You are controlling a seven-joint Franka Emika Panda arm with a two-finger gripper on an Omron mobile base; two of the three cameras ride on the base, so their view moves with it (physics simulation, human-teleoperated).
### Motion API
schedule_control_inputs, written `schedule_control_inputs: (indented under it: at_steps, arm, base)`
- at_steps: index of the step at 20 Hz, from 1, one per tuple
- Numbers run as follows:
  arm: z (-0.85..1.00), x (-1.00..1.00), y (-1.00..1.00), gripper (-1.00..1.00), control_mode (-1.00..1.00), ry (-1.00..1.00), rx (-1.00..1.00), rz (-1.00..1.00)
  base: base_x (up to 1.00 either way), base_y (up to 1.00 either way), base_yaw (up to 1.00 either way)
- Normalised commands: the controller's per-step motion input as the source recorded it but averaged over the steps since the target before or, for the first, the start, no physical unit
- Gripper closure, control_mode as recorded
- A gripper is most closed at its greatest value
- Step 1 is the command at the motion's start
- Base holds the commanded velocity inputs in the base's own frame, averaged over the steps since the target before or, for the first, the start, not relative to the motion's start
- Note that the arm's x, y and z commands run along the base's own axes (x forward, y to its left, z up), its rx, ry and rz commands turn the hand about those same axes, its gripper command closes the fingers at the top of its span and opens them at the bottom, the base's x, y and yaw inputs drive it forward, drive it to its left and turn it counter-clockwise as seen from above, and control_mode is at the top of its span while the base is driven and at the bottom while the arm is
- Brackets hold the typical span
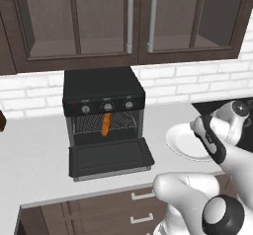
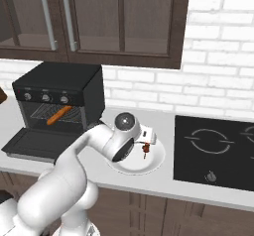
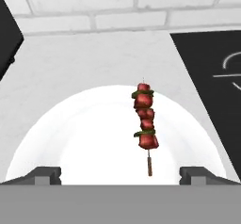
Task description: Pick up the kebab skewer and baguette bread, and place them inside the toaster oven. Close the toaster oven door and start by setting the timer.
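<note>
The kebab skewer, red meat chunks on a thin stick, lies on a white plate right of the toaster oven. My gripper hovers just over the plate, open, its fingertips wide apart with nothing between them, the skewer slightly ahead. The baguette bread lies on the wire rack inside the toaster oven. The toaster oven door hangs open, flat over the counter.
A black cooktop is set into the counter right of the plate. A white brick wall runs behind, with dark wall cabinets overhead. Three knobs sit above the oven's opening.
</note>
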Motion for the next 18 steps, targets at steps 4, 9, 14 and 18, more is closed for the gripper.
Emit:
schedule_control_inputs:
  at_steps: [4, 9, 14, 18]
  arm:
    - [-0.39, 0.01, -0.28, -1.0, -1.0, 0.03, -0.08, 0.0]
    - [-0.19, 0.04, -0.16, -1.0, -1.0, 0.14, -0.08, 0.0]
    - [-0.14, 0.2, -0.13, -1.0, -1.0, 0.2, -0.01, 0.0]
    - [-0.42, 0.3, -0.11, -1.0, -1.0, 0.09, 0.0, 0.0]
  base:
    - [0.0, 0.0, 0.0]
    - [0.0, 0.0, 0.0]
    - [0.0, 0.0, 0.0]
    - [0.0, 0.0, 0.0]
